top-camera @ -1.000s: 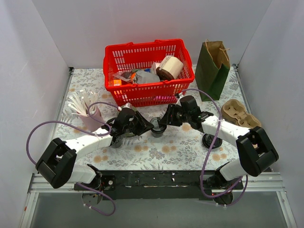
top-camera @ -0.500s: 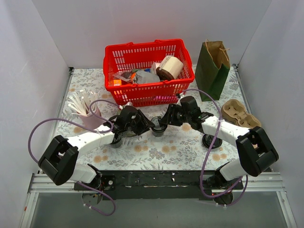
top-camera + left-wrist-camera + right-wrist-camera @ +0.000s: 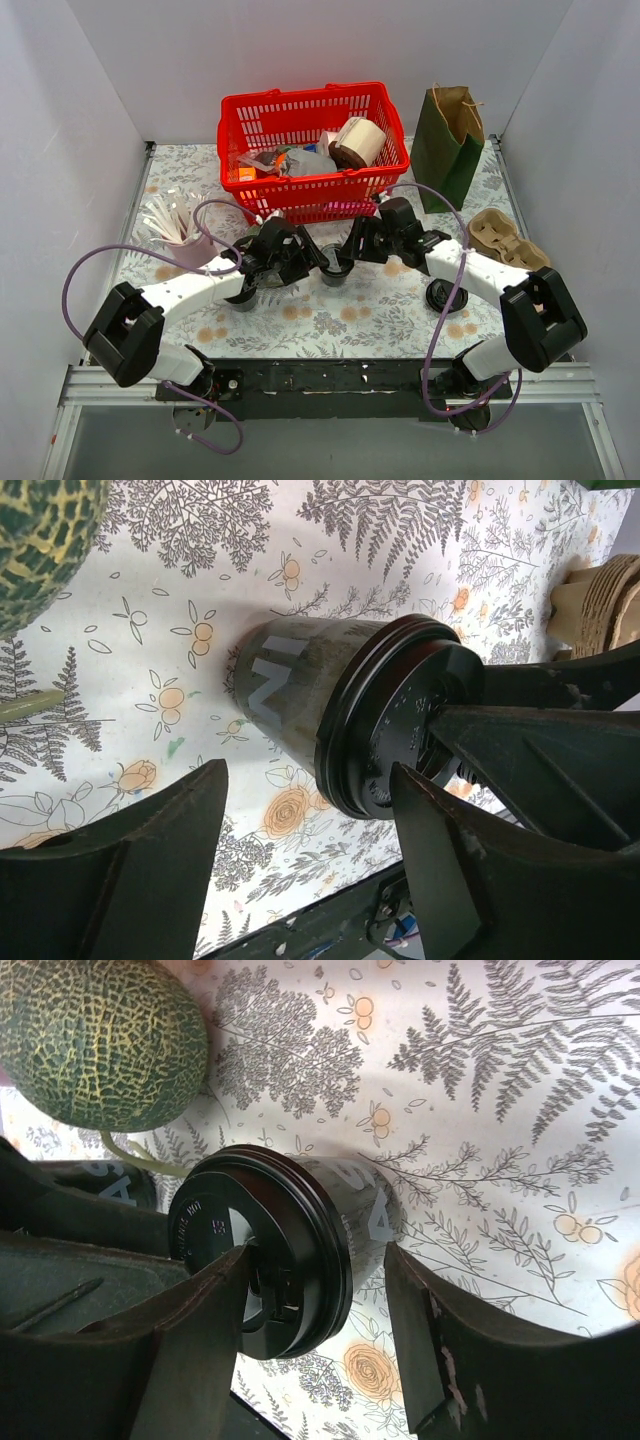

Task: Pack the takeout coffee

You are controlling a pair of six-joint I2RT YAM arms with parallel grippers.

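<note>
The takeout coffee (image 3: 333, 271) stands upright, lid on, at the middle of the top view on the flowered counter (image 3: 350, 315), just below the red basket (image 3: 300, 150). The left tool (image 3: 308, 780) and the right tool (image 3: 318, 1258) flank it, both with fingers apart.

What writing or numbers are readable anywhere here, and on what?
"15": on the black lid, faint.
Raised lettering ringing the lid: too small to read.
Pale grey marks on the cup side: partly hidden, not readable.
Packages in the red basket: too blurred to read.
</note>
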